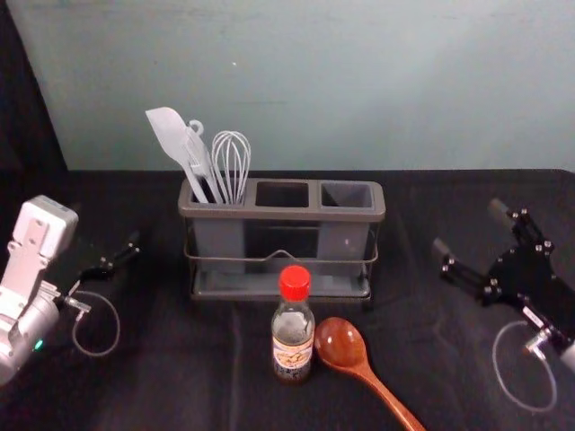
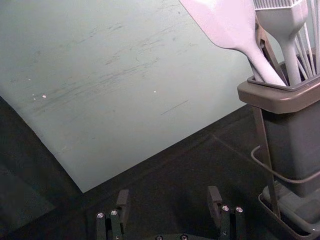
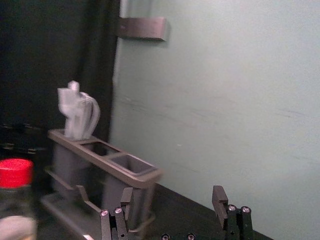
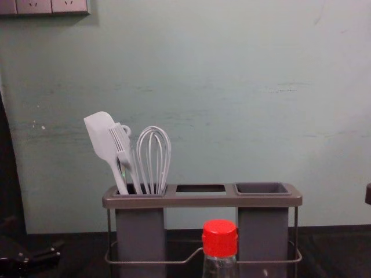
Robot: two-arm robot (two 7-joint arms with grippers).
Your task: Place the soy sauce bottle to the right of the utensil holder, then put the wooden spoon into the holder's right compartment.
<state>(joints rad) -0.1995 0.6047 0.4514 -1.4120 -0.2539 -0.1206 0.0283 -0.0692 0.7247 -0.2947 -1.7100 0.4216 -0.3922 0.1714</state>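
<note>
A spatula [image 4: 103,136], brush [image 4: 120,138] and whisk [image 4: 153,156] stand in the holder's [image 1: 281,214] left compartment, the wall [image 1: 404,81] beyond. On its near side, the soy sauce bottle [image 1: 293,337] stands just left of the wooden spoon [image 1: 346,348]. Bench [image 1: 418,328] stretches between holder and right tool [image 1: 468,226], spread at the right; the left tool [image 1: 110,260], also spread, is at the left.

The left gripper [image 1: 106,262] has its two fingers spread apart near the utensil holder [image 2: 280,103], over dark cloth [image 2: 167,175]. A spatula [image 2: 225,22], a brush [image 2: 289,27] and a whisk [image 2: 302,57] stand together in the holder, before a scuffed wall [image 2: 125,85].
</note>
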